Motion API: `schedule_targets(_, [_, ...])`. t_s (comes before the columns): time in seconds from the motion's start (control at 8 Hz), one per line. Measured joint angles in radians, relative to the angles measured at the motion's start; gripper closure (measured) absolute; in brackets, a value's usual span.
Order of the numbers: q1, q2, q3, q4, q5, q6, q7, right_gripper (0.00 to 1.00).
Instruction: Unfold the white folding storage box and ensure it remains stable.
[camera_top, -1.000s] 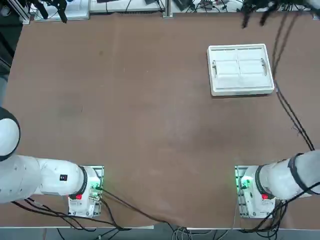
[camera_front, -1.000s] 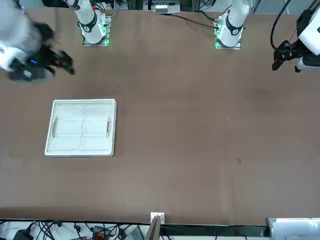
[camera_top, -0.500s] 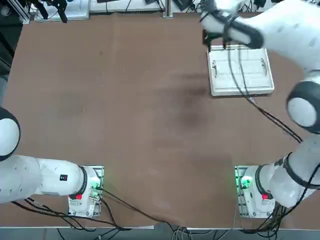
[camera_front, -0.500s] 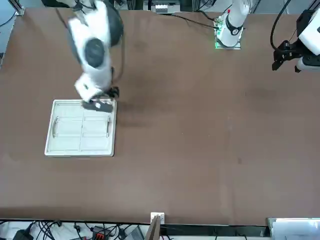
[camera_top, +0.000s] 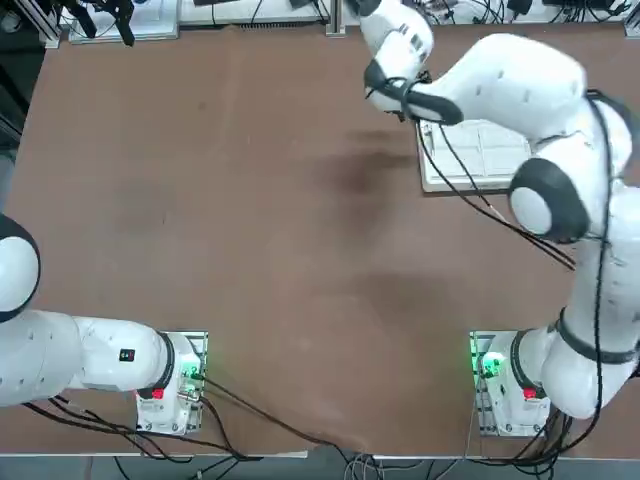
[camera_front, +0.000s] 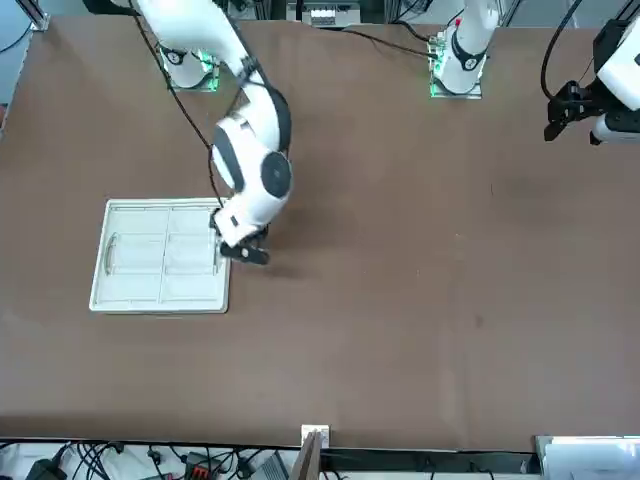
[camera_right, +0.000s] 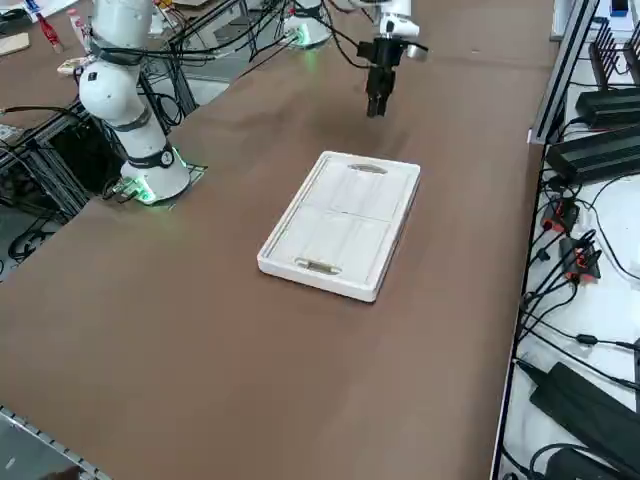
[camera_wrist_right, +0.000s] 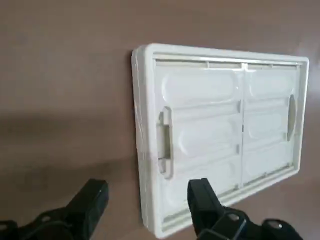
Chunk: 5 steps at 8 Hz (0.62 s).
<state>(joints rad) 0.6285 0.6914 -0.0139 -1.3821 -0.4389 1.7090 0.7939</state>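
The white folding storage box (camera_front: 160, 255) lies folded flat on the brown table, far out on the right arm's side. Its panels lie inside the thick rim, with a handle bar at each short end (camera_right: 340, 222). In the top view the right arm covers part of the box (camera_top: 485, 150). My right gripper (camera_front: 245, 250) hangs above the table at the box's short end nearest the table's middle (camera_right: 377, 103). The wrist view shows its black fingers (camera_wrist_right: 95, 192) spread open over that rim of the box (camera_wrist_right: 220, 130), touching nothing.
The arm's black cable (camera_top: 470, 190) drapes across the box's near corner. Cables and black devices (camera_right: 590, 100) line the floor beyond the table's right edge. Brown tabletop (camera_top: 250, 220) stretches to the left of the box.
The right arm has come down from high above the table to the box's inner short end. The box has not moved.
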Motion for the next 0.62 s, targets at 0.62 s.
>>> schedule_targets(0.62, [0.009, 0.207, -0.005, 0.097, -0.119, -0.040, 0.004, 0.13])
